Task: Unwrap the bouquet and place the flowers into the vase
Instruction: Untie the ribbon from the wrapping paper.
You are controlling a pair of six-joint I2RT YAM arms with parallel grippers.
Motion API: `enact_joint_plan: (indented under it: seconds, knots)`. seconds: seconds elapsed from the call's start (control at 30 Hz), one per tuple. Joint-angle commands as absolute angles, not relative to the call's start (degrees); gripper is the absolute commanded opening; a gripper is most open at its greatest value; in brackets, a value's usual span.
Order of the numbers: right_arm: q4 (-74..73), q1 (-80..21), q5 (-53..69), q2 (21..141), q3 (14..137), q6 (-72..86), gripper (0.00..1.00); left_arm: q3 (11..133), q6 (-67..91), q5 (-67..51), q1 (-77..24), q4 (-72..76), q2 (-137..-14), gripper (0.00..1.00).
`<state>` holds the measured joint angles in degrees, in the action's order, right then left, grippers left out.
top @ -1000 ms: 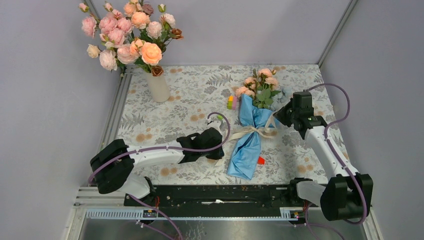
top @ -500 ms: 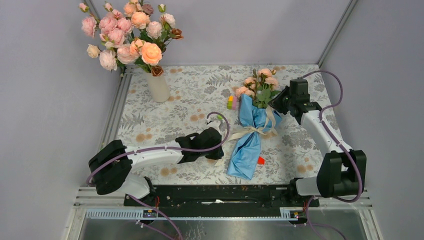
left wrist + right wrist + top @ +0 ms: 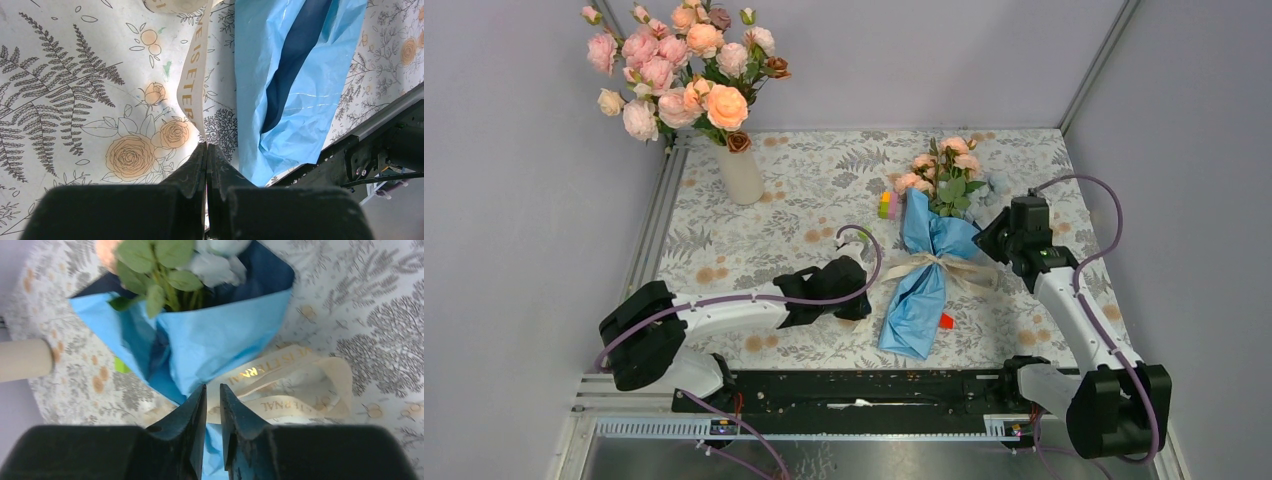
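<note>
Closed tight, the left hand [image 3: 206, 146] is pinching a tail of the cream ribbon [image 3: 192, 85] between its fingertips, low over the tabletop [image 3: 804, 190] just left of the bouquet [image 3: 921, 285]. The bouquet is lying on its side near the middle of the tabletop, light blue paper wrapped round it and the ribbon tied about its waist, with the flowers [image 3: 952, 150] pointing toward the far edge. The right hand [image 3: 212, 388] is hovering at the bouquet's right side, over the ribbon's loops, its fingers standing slightly apart. The vase [image 3: 742, 172] is standing upright at the far left, well apart from the bouquet, holding pink and peach roses [image 3: 679, 60]. Small coloured blocks [image 3: 885, 205] are sitting just beside the wrap's far-left corner
</note>
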<state>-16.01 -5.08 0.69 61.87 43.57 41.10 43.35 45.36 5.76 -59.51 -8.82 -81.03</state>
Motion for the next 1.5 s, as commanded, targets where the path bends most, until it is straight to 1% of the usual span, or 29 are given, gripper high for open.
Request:
enact_joint_plan:
  seconds: [0.0,0.1,0.13,0.2,0.37,0.5,0.77,0.97,1.07,1.27,1.47]
  knots:
    - [-18.71,-4.83,-1.20,62.28,42.24,38.65,0.24,43.12,45.48,4.61,-59.25,-5.62,-79.56,0.00]
    - [-21.04,-4.83,-4.88,63.81,42.92,38.51,0.39,42.54,45.84,4.83,-59.29,-5.22,-79.21,0.00]
    - [-21.31,-4.83,-5.54,64.38,43.07,38.20,0.42,42.35,45.95,4.83,-59.29,-5.05,-79.11,0.00]
    - [-21.72,-4.64,-6.39,65.84,42.92,38.81,0.44,42.06,46.20,4.73,-59.25,-4.90,-79.04,0.00]
    - [-20.27,-3.55,-5.75,69.21,40.20,41.74,0.45,41.42,46.62,5.01,-59.35,-4.53,-78.76,0.00]
    - [-14.40,-1.52,-3.60,70.83,36.83,44.24,0.45,41.34,46.52,5.01,-59.30,-4.51,-78.71,0.00]
    - [-5.88,1.89,1.81,75.74,35.56,46.12,0.45,41.40,46.33,5.01,-59.24,-4.53,-78.92,0.00]
    - [-5.22,2.70,0.67,78.57,36.23,45.71,0.45,41.31,46.41,5.01,-59.24,-4.33,-78.93,0.00]
    - [-5.13,2.72,2.43,79.73,35.95,46.06,0.45,41.22,46.41,4.88,-59.24,-4.39,-78.84,0.00]
    - [-3.51,2.69,6.23,77.50,32.46,48.48,0.45,41.22,46.23,4.76,-59.24,-4.07,-79.01,0.00]
    - [-2.94,2.59,7.77,72.36,25.81,50.86,0.50,41.18,46.27,3.99,-59.24,-2.89,-79.69,0.00]
